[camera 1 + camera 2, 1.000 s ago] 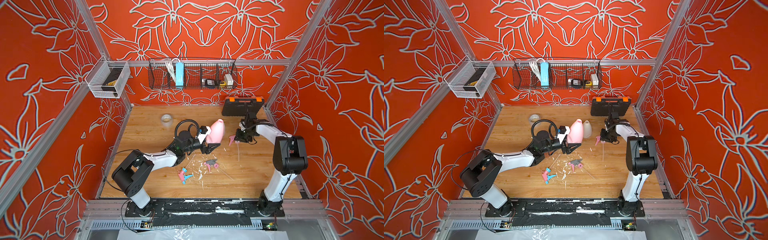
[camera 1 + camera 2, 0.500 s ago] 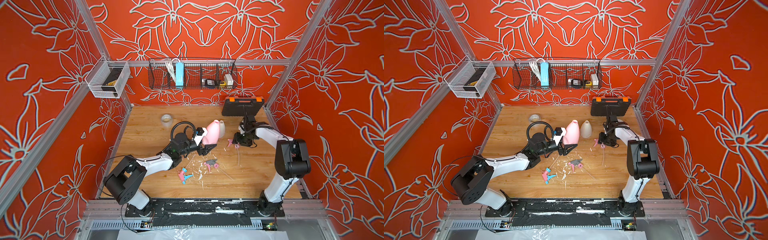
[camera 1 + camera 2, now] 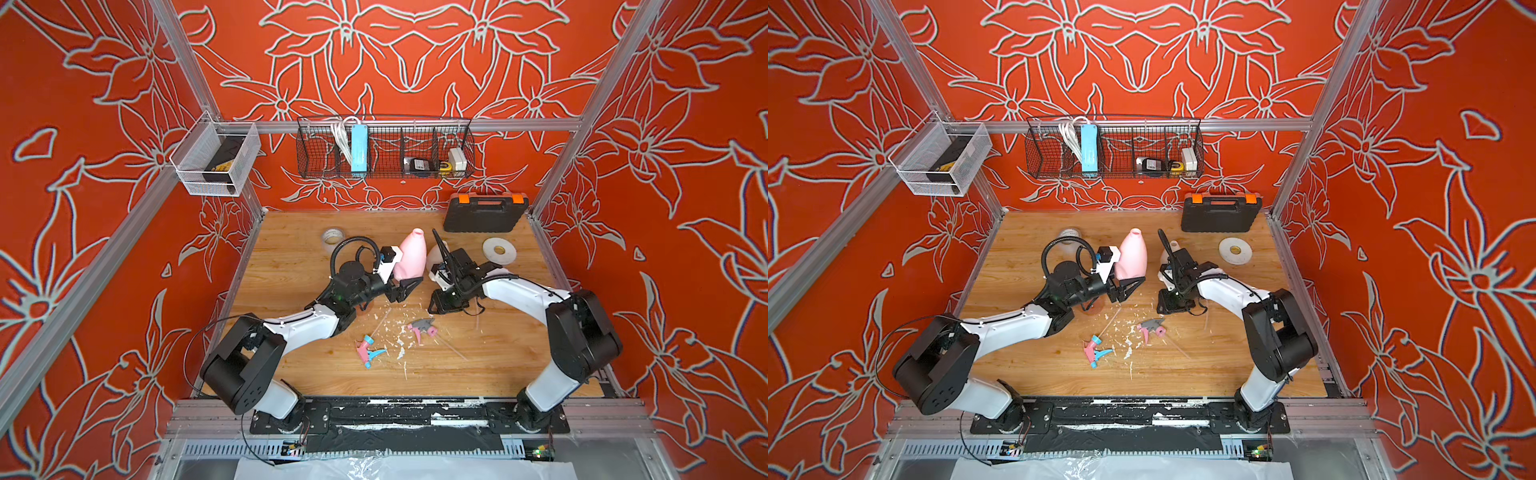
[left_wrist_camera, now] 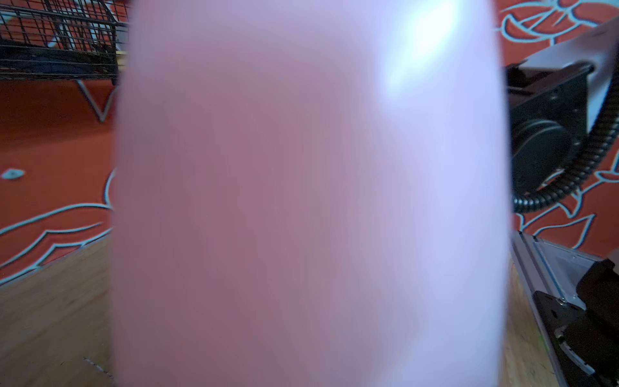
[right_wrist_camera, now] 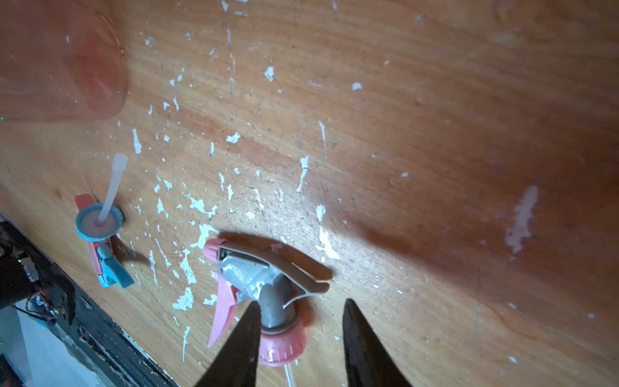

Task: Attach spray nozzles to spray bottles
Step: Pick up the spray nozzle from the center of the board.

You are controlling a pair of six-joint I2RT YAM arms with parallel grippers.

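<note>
The opaque pink spray bottle, its neck bare, was pinched near its base by the left end effector at the centre of both top views. The right end effector was spread, its fingers still above and short of the grey-topped pink nozzle, which lay on the bench. The pink-and-blue nozzle lay just left of it in the top views, among white flecks.

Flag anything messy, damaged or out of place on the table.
White flakes lie scattered over the wooden table around the grey-topped nozzle and the blue-trimmed nozzle, like chipped paint or coating.
</note>
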